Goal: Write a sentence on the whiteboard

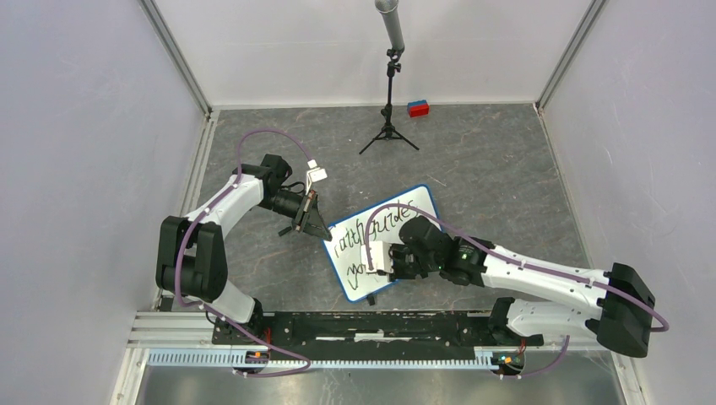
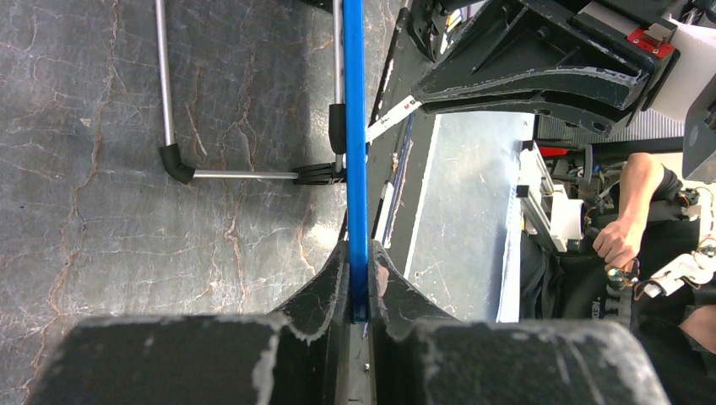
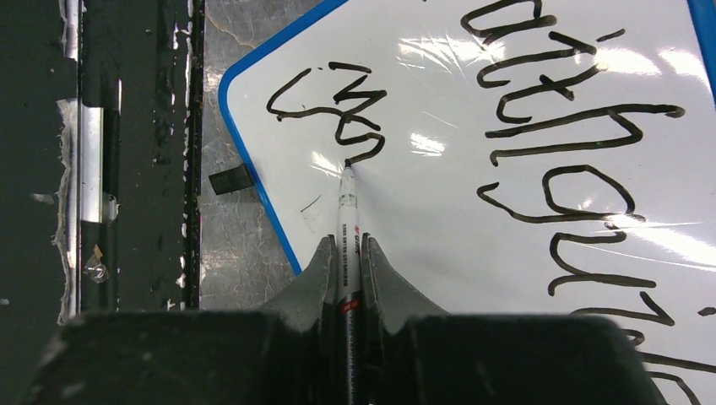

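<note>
The whiteboard [image 1: 348, 278], white with a blue rim, lies tilted on the table's middle. My left gripper [image 1: 319, 229] is shut on its far-left rim; in the left wrist view the blue rim [image 2: 355, 152] runs edge-on between the fingers of my left gripper [image 2: 360, 295]. My right gripper [image 3: 347, 253] is shut on a white marker [image 3: 346, 211], its tip touching the board at the end of the second line. The sentence [image 3: 540, 126] reads "Faith guide…" on the first line, with "you" [image 3: 333, 114] below it. In the top view my right gripper [image 1: 377, 257] is over the board's near part.
A black tripod with a grey pole [image 1: 389, 101] stands at the back. A red and blue block [image 1: 418, 108] lies by the back wall. The black base rail [image 1: 371, 325] runs along the near edge. A person's hand [image 2: 621, 240] shows beyond the table.
</note>
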Robot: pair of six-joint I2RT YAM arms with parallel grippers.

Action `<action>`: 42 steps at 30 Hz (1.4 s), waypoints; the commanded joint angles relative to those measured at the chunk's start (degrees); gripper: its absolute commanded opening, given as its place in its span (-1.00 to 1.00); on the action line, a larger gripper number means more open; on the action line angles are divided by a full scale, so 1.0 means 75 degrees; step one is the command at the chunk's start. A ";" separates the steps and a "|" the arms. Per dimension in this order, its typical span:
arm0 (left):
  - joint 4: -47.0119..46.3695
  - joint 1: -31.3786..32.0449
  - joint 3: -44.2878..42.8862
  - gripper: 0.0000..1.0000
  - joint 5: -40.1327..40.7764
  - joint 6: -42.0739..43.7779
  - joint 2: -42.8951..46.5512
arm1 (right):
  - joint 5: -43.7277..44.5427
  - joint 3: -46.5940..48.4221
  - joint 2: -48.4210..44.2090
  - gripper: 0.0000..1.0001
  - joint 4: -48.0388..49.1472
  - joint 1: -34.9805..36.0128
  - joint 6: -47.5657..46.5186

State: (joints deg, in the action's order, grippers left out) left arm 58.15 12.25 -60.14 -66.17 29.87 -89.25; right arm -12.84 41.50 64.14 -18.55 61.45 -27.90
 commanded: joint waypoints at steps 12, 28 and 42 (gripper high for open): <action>-0.0141 0.0072 -0.0067 -0.95 0.0196 0.0472 -0.0130 | 0.0643 0.0392 -0.0230 -1.00 -0.0539 -0.0303 -0.0337; -0.0155 0.0066 -0.0067 -0.95 0.0198 0.0460 -0.0123 | 0.0599 0.0611 -0.0053 -1.00 -0.0269 -0.0424 -0.0229; -0.0155 0.0066 -0.0056 -0.95 0.0207 0.0483 -0.0111 | -0.0031 -0.0007 -0.0155 -1.00 -0.0759 -0.0377 -0.0429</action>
State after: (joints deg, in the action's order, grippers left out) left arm 58.15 12.25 -60.14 -66.15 29.87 -89.25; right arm -14.37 42.30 63.44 -23.14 58.76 -29.76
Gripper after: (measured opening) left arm 0.141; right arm 0.136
